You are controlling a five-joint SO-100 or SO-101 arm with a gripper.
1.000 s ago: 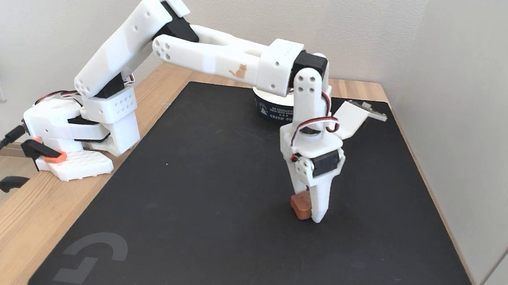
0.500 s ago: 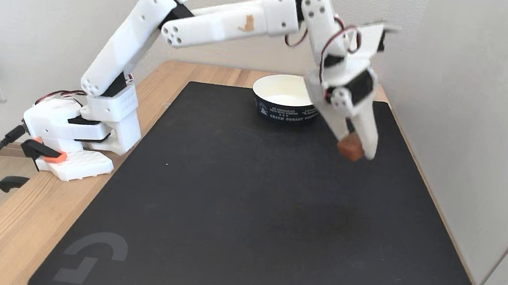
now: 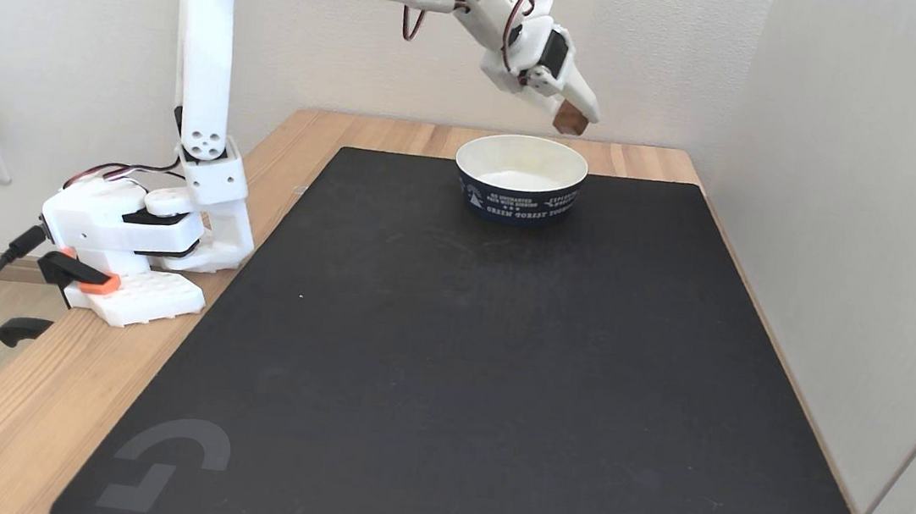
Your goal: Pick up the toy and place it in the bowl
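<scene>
I had the jaws point(image 3: 576, 121) clenched on the toy point(image 3: 569, 120), aloft at 1 o'clock above the bowl point(image 3: 519, 187); toy's far side hidden, upper arm cropped.

White arm point(image 3: 205, 52), red-black cables

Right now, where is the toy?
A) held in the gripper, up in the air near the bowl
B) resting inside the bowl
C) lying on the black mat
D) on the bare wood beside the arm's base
A: the gripper is shut on the reddish-brown toy, which hangs in the air above the far right rim of the bowl, not yet inside it.
</scene>
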